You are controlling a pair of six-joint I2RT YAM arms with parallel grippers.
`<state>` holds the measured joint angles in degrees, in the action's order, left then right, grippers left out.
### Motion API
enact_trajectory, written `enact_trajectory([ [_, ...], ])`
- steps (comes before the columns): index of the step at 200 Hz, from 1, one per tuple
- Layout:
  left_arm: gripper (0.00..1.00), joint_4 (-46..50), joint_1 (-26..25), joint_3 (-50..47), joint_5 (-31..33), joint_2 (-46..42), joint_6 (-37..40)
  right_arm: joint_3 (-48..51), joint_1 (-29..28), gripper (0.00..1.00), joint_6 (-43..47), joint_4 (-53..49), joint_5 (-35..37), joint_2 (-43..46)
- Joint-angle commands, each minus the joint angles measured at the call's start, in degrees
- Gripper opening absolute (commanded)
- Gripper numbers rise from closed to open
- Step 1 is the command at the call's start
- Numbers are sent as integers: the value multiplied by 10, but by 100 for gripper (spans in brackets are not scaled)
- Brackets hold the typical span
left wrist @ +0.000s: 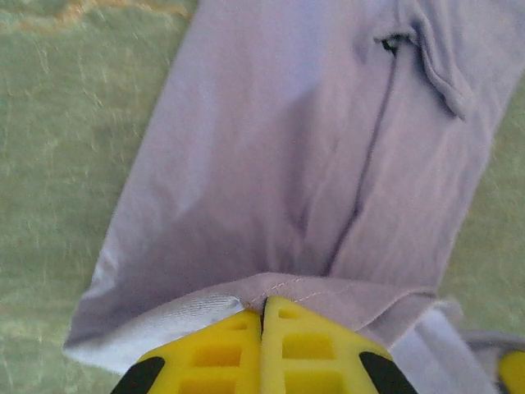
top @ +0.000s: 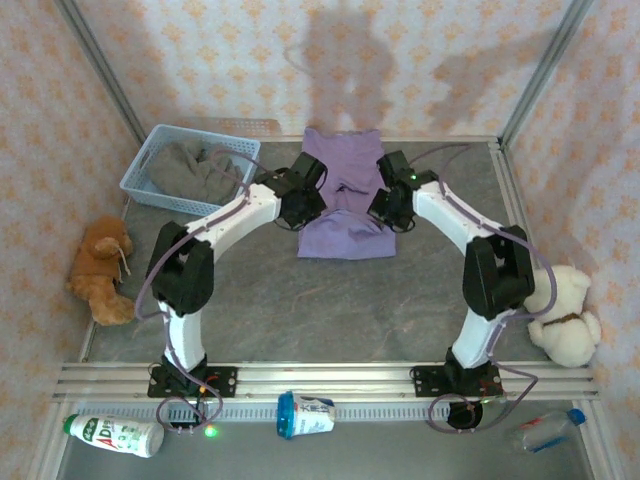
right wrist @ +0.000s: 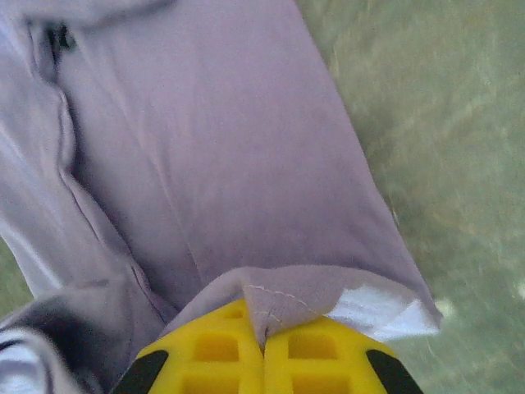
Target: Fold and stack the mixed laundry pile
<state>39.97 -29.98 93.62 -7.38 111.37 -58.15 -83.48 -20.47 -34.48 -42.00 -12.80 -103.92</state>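
The grey counter (top: pixel 330 310) is carrying the whole scene, with patterned walls standing around it. The left arm (top: pixel 215 225) and the right arm (top: pixel 460 220) are reaching from the near rail toward the far middle and bending in toward each other.

Between them the lavender T-shirt (top: pixel 345 175) is lying at the far centre of the counter, neck end toward the back wall. Its near part is bunching into a rounded fold close to the arms. The grey top (top: pixel 195 172) is sitting crumpled inside the light blue basket (top: pixel 140 185) at the far left corner, well apart from the T-shirt.

A brown plush toy (top: pixel 100 268) is resting off the counter's left edge, and a cream plush toy (top: pixel 565 315) is sitting off the right edge. In front of the rail a white bottle (top: pixel 115 435) with a green cap, a blue-and-white cup (top: pixel 305 415) and a clear bottle (top: pixel 545 430) are lying on their sides.

The left end effector (top: pixel 300 207) is holding up the T-shirt's left side. In the left wrist view its yellow fingers (left wrist: pixel 221 353) are closing tight together on a stitched hem of the T-shirt (left wrist: pixel 287 148).

The right end effector (top: pixel 387 210) is holding up the right side. In the right wrist view its fingers (right wrist: pixel 316 357) are clamping a turned-up hem corner of the T-shirt (right wrist: pixel 205 148).

A small dark gap (top: pixel 350 188) is showing between the folds.
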Motion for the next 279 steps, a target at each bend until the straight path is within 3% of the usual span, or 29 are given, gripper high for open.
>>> enact_trajectory([
  [1, 0, 43, 19, 59, 27, 40, 17, -65, 20, 0, -16, -11, 16, -47],
  [51, 0, 73, 53, 191, 33, 155, 14, -218, 49, 0, -44, -32, 7, -184],
  [67, 0, 70, 62, 231, 30, 190, 22, -259, 56, 12, -51, -32, -4, -226],
  [74, 1, 76, 68, 251, 29, 205, 23, -270, 59, 23, -52, -23, -13, -239],
  [85, 14, 89, 75, 277, 26, 225, 18, -278, 64, 46, -47, 1, -33, -250],
  [89, 25, 93, 78, 283, 27, 230, 16, -281, 66, 51, -46, 5, -37, -252],
  [95, 51, 99, 81, 287, 31, 233, 11, -285, 68, 56, -43, 6, -36, -251],
  [99, 60, 103, 83, 288, 34, 233, 7, -284, 68, 57, -39, 7, -33, -248],
  [117, 68, 98, 85, 269, 55, 210, 8, -260, 69, 64, -6, 13, -18, -215],
  [142, 65, 71, 76, 205, 71, 151, 16, -194, 69, 61, 42, 3, -30, -150],
  [155, 60, 45, 62, 167, 57, 121, 30, -131, 62, 53, 58, 19, -43, -103],
  [164, 54, 27, 48, 146, 40, 105, 43, -96, 56, 44, 65, 28, -54, -76],
  [182, 32, 13, 14, 119, 10, 91, 59, -52, 42, 26, 68, 31, -78, -51],
  [196, 23, 15, -9, 105, 5, 92, 64, -29, 30, 18, 67, 45, -92, -48],
  [236, 20, -25, -25, 38, 11, 113, 40, -10, 13, 16, 37, 80, -82, -90],
  [279, 19, -14, -23, 36, 46, 150, 65, 16, 14, 18, 26, 98, -61, -130],
])
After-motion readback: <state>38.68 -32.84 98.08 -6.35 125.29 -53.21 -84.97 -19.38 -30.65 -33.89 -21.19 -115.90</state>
